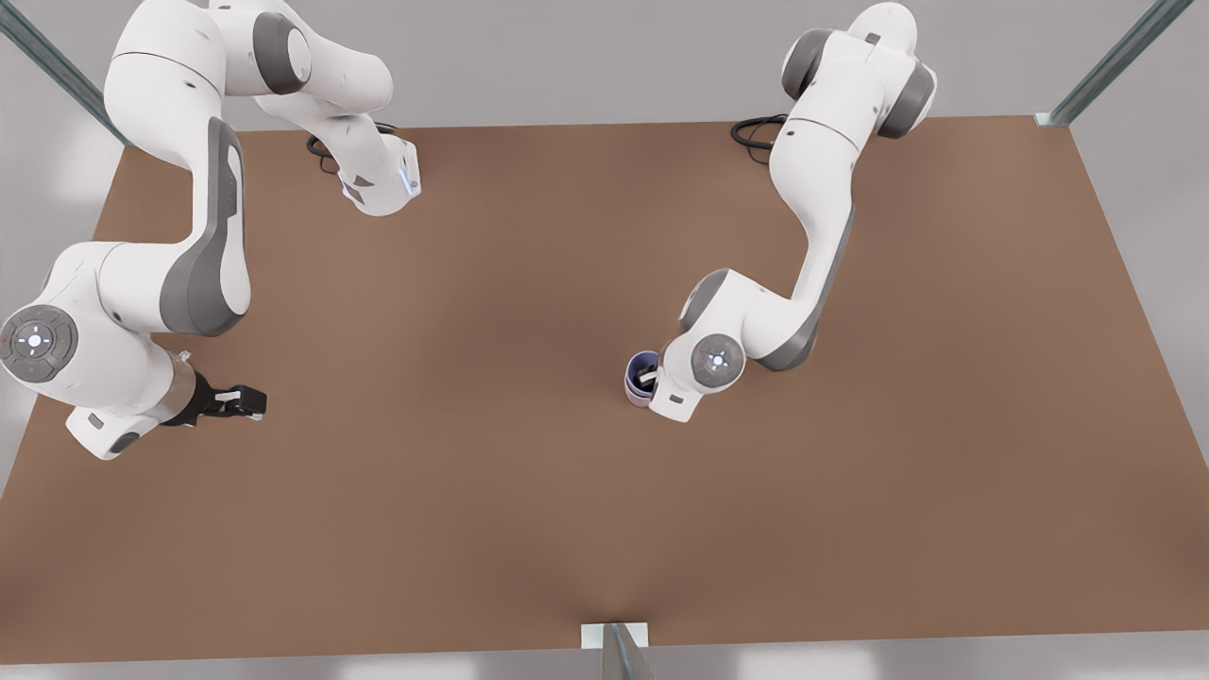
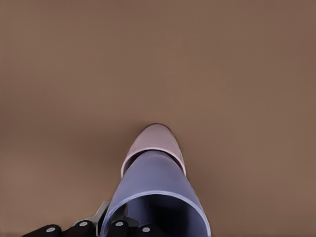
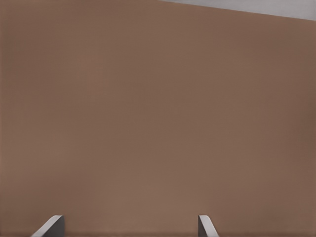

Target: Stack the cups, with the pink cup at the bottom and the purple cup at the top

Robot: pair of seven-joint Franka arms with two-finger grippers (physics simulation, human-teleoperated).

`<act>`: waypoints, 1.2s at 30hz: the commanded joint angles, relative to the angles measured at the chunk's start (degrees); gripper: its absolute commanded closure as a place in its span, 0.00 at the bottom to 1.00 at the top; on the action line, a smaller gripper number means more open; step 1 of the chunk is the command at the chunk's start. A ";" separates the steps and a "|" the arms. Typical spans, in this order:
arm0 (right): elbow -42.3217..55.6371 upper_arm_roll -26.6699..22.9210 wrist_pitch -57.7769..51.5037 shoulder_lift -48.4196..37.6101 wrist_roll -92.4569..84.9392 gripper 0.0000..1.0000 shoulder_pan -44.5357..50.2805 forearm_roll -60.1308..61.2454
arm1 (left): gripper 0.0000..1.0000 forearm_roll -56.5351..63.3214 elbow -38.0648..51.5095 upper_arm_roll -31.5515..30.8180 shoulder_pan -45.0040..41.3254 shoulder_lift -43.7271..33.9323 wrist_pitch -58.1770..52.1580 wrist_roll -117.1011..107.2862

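Note:
The purple cup sits nested inside the pink cup, right of the table's middle in the front view. In the left wrist view the purple cup covers most of the pink cup, whose lower end pokes out beyond it. My left gripper is at the purple cup's rim, one finger inside and one outside, shut on its wall. My right gripper waits low over bare table at the front view's left, fingers wide apart and holding nothing.
The brown table stretches around the stack. Metal frame posts stand at the front edge and at the back corners. Black cables lie by the arm bases at the back.

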 commanded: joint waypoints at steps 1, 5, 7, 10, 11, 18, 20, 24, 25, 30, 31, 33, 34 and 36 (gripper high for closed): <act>0.04 -0.01 -0.08 -0.08 -0.18 0.00 0.05 0.04 | 0.68 0.10 0.02 0.00 -0.09 0.02 0.30 -1.60; 0.13 -0.01 0.01 -0.08 -0.18 0.00 -0.04 0.04 | 0.52 0.18 -0.59 0.00 -0.09 0.11 1.44 -1.60; 0.04 -0.01 0.10 0.01 -0.18 0.00 -0.04 0.04 | 0.25 0.27 -0.59 0.00 -0.09 0.02 1.44 -1.60; 0.13 -0.01 0.19 0.19 -0.18 0.00 -0.04 0.13 | 0.03 0.27 -0.59 0.00 -0.09 -0.33 1.35 -1.60; 0.13 -0.01 0.36 0.19 -0.18 0.00 0.05 0.04 | 0.01 0.27 -0.59 0.00 0.08 -0.42 1.26 -1.60; 0.13 -0.01 0.36 0.19 -0.27 0.00 -0.04 0.04 | 0.00 0.27 -0.59 0.00 0.61 -0.42 1.09 -1.51; 0.13 -0.01 0.36 0.19 -0.45 0.00 -0.13 0.04 | 0.00 0.27 -0.59 0.00 0.61 -0.68 0.74 -1.43; 0.13 -0.01 0.36 0.27 -0.45 0.00 -0.04 0.04 | 0.00 0.44 0.72 0.79 2.10 -5.51 -3.48 -1.34; 0.13 -0.01 0.36 0.27 -0.45 0.00 -0.04 0.04 | 0.00 0.44 2.74 1.05 3.51 -6.13 -8.04 -1.25; 0.13 0.08 0.36 0.19 -0.88 0.00 0.13 0.04 | 0.00 12.14 4.60 5.26 16.43 -15.09 -17.90 36.00; 0.13 0.08 0.36 0.10 -0.89 0.00 0.13 -0.05 | 0.00 12.49 -0.31 5.53 20.30 -20.71 -16.93 47.60; 0.13 0.08 0.36 0.18 -0.97 0.00 0.05 0.04 | 0.00 14.86 -8.24 5.62 21.88 -27.31 -14.73 51.31; 0.13 0.08 0.36 0.10 -1.06 0.00 0.13 -0.05 | 0.00 15.21 -8.15 5.53 21.80 -27.14 -14.82 50.78; 0.13 0.25 0.89 0.27 -0.97 0.00 0.22 -0.05 | 0.00 14.68 -6.74 5.62 21.71 -25.91 -15.70 50.69</act>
